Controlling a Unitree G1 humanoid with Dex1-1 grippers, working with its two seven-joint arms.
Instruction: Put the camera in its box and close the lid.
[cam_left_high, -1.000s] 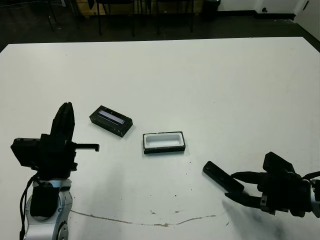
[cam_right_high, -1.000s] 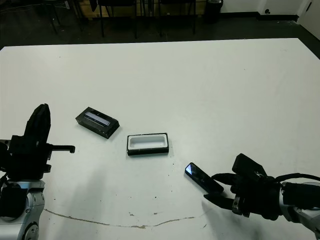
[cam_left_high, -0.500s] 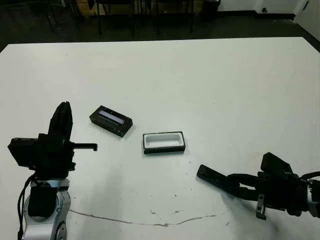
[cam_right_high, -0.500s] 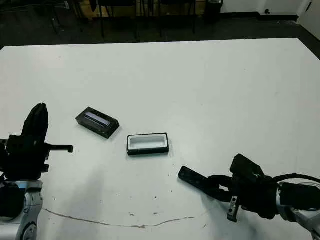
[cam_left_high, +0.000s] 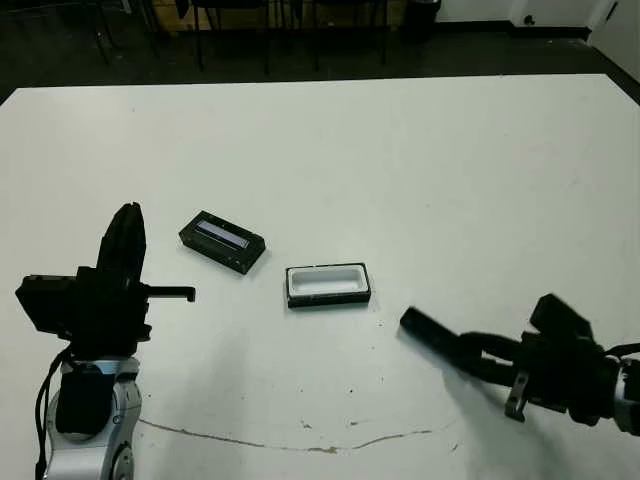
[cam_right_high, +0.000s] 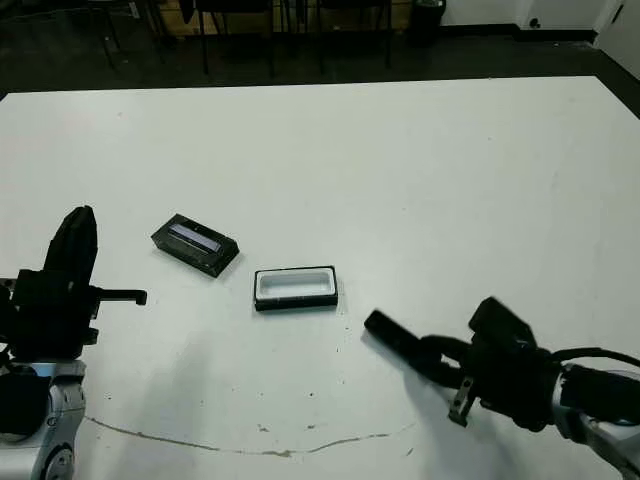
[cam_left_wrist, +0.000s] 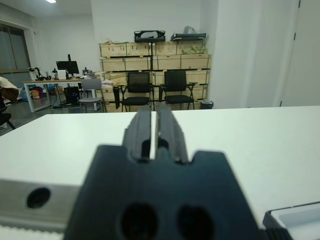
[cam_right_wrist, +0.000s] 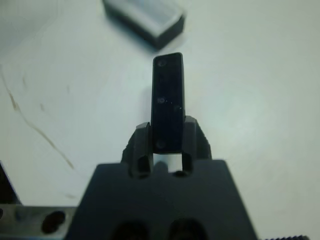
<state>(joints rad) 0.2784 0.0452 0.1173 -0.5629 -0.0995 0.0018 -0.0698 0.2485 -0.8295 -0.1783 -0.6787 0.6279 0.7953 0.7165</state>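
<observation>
Gripping camera (cam_right_wrist: 167, 100), right pincer (cam_right_wrist: 167, 145) closed

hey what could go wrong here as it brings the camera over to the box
The right pincer grips the camera only at one end, so the long free end might tilt or slip. The box is barely bigger than the camera, so it could catch on the rim and push the loose box.

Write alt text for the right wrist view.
The right gripper holds the slim black camera by one end between its jaws, the bar pointing out over the white table. Beyond its far tip sits the box, black-walled with a pale inside.
</observation>
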